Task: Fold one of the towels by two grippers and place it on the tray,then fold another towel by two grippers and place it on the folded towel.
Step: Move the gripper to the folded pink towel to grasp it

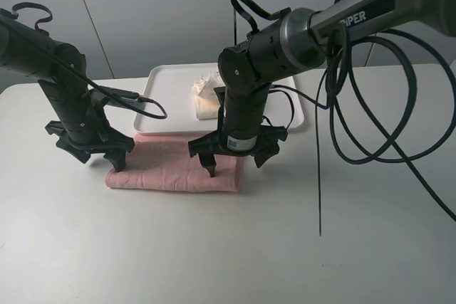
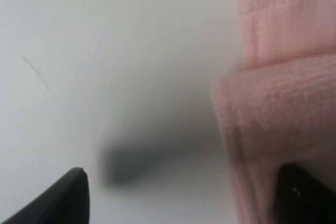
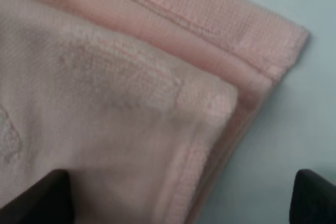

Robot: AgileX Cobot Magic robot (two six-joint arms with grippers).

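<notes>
We find the cream terry towel (image 1: 206, 97) on the white plastic tray (image 1: 167, 80), the pink terry towel (image 1: 164, 170) unplaced, left claw (image 1: 103, 158) and right claw (image 1: 235, 164) spread.

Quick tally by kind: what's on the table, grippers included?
towels: 2, pink towel and cream towel
tray: 1
grippers: 2, left gripper and right gripper
total: 5

Free over the bare white tabletop (image 1: 214, 254) in front of the folded pale pink terry towel (image 1: 167, 172). Blocked just behind by the flat white plastic tray (image 1: 167, 80) holding the folded cream towel (image 1: 206, 101). Crowded at right by looping black cables (image 1: 319, 190).
</notes>
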